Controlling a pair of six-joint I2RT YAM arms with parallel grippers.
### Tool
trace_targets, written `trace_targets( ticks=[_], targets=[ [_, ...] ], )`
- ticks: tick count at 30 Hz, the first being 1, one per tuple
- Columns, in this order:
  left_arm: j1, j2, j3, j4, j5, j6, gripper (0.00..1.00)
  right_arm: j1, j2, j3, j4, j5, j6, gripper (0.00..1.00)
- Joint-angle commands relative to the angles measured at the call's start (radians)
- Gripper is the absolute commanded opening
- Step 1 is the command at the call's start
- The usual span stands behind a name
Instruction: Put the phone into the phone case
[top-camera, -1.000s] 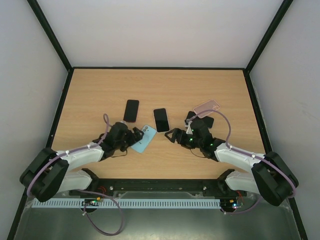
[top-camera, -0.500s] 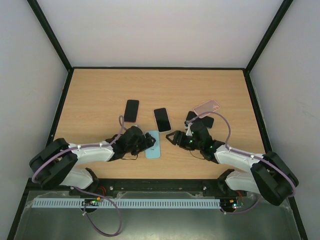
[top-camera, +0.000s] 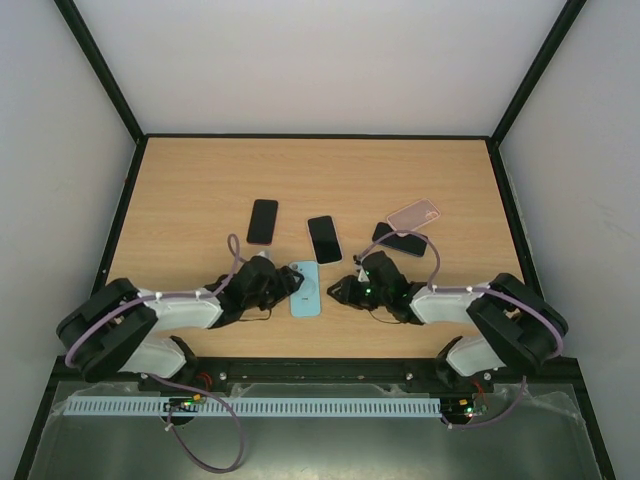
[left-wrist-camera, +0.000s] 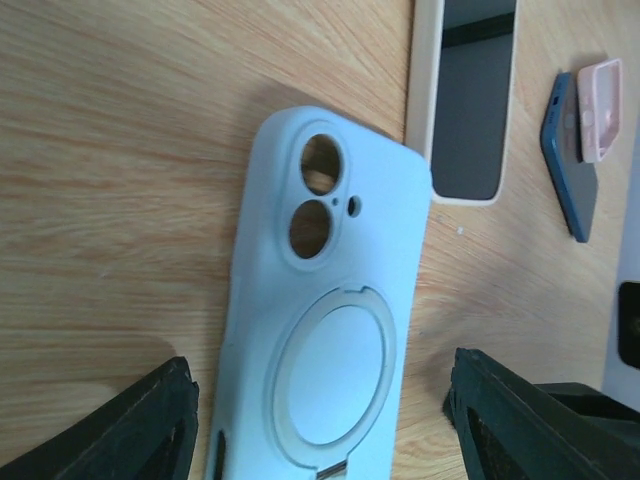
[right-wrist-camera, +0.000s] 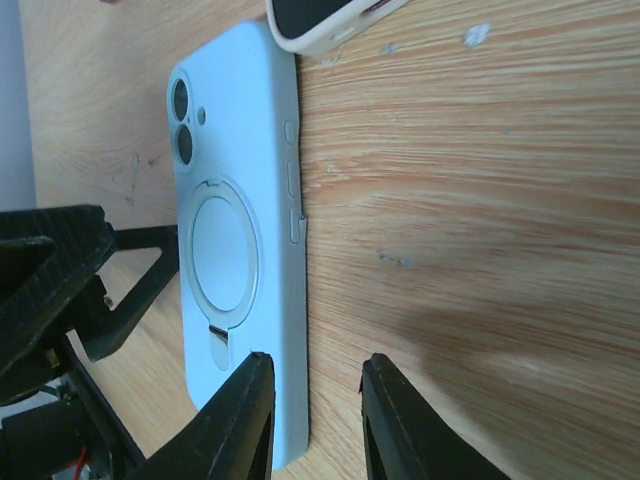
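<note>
The light blue phone case (top-camera: 305, 288) lies back-up on the table, its camera holes and ring stand showing (left-wrist-camera: 330, 300). My left gripper (top-camera: 290, 285) is open and reaches over the case's left part, with one finger above the case. My right gripper (top-camera: 338, 290) stands narrowly open just right of the case's long button edge (right-wrist-camera: 300, 300); both fingers are over bare wood. The phone (top-camera: 323, 239) nearest the case is cream-edged, lies screen-up just beyond it and shows in both wrist views (left-wrist-camera: 470, 100) (right-wrist-camera: 330, 20).
A black phone (top-camera: 262, 221) lies to the back left. A pink case (top-camera: 413, 213) rests partly on a dark blue phone (top-camera: 400, 240) at the back right, both seen in the left wrist view (left-wrist-camera: 580, 140). Black-framed walls enclose the wooden table (top-camera: 200, 180).
The blue case slid right and turned square to the table edge. My left gripper followed it right, my right gripper moved left to its side, and both jaws narrowed.
</note>
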Motion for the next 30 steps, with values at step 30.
trace_targets(
  ticks=[30],
  targets=[
    [-0.153,0.058,0.076,0.164,0.065,-0.061,0.61,0.038,0.129,-0.043,0.121,0.014,-0.025,0.25]
  ],
)
